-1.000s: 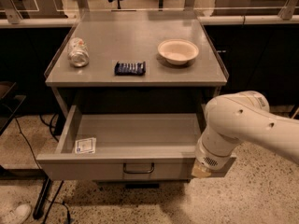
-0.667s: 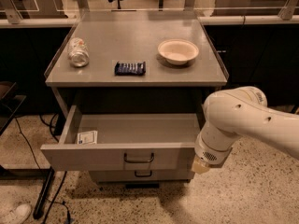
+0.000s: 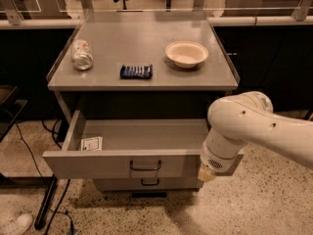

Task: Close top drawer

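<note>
The top drawer (image 3: 98, 164) is a wide grey metal drawer, pulled partly out of the grey cabinet. It has a dark bail handle (image 3: 145, 166) at the centre of its front and a white-and-blue sticker (image 3: 91, 143) on its inside floor. My white arm (image 3: 249, 124) reaches in from the right. My gripper (image 3: 208, 173) sits at the drawer's front right corner, against the front panel, mostly hidden behind the wrist.
On the cabinet top (image 3: 142, 38) lie a tipped glass jar (image 3: 82, 54), a dark blue packet (image 3: 136, 71) and a pale bowl (image 3: 186, 53). A shorter drawer front (image 3: 112, 184) shows below. Cables and a white shoe (image 3: 14, 225) are on the floor at left.
The top drawer has slid back into the cabinet by some way, with my arm following at its right front corner. The lower drawer front has come into view.
</note>
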